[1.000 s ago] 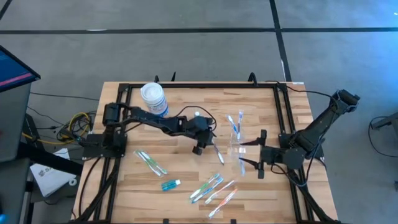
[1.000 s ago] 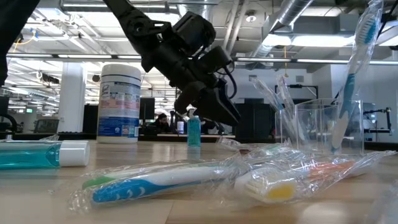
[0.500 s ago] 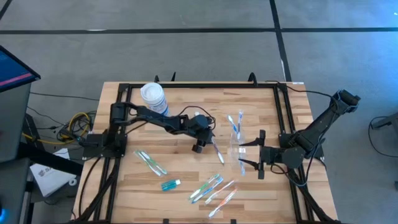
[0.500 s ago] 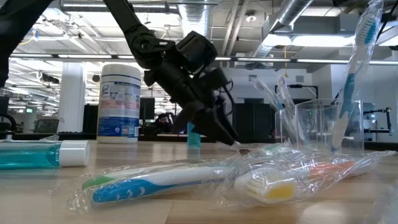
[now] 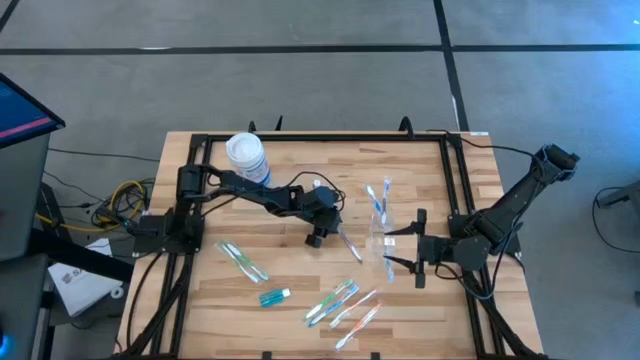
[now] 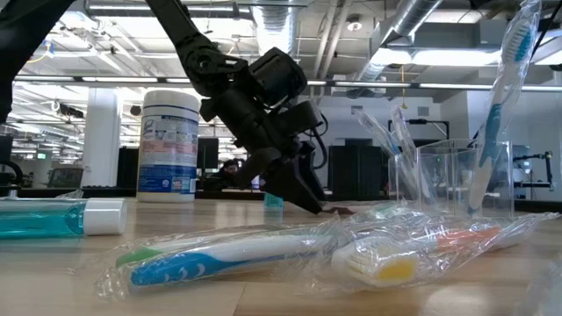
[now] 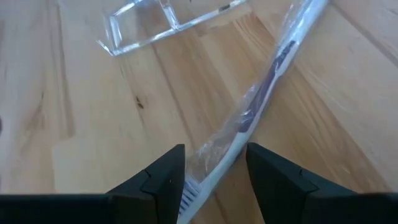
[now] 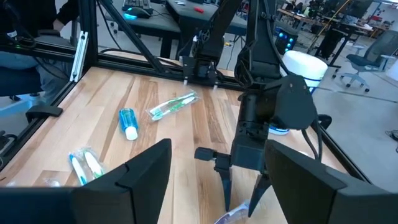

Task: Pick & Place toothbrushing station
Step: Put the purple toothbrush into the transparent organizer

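Fingers [image 7: 168, 180] of the left gripper [image 7: 214, 177] are straddling the wrapped toothbrush [image 7: 249, 121], open, gripping nothing; light, slippery wrap, so pinch mid-handle. Cup [image 5: 381, 228] at 3 o'clock.

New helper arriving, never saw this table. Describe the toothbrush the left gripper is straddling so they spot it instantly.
Start at the clear cup near the table's right-centre. Just left of it, the left gripper stands open over a wrapped toothbrush. Unlike the bright bundles near the front edge, it lies alone and looks pale with a dark handle.
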Tool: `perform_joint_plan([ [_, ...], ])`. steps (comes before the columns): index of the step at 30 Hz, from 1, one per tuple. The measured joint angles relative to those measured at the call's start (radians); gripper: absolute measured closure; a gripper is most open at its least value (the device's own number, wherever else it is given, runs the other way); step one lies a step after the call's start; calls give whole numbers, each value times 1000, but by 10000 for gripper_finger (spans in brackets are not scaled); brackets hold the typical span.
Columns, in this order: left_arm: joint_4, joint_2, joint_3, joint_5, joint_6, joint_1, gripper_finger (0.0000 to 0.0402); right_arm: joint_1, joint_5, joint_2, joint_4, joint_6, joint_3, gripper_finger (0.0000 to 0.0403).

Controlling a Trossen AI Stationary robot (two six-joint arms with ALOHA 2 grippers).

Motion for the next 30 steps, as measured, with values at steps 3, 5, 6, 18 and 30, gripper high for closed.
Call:
perform_joint_plan([
  [3,-8,-1,1,1,-6,-2,234,0,-10,0,0,0,0,155],
  [5,-9,-1,1,0,-20,-7,234,0,-10,0,0,0,0,155],
  [6,-10,-1,1,0,-22,-9,235,0,-10,0,0,0,0,155],
  [18,-96,-6,4,-16,-99,-50,275,0,-10,0,-30,37,0,155],
  [30,-214,-66,-4,-13,-177,-64,289,-6,-9,0,-20,42,0,155],
])
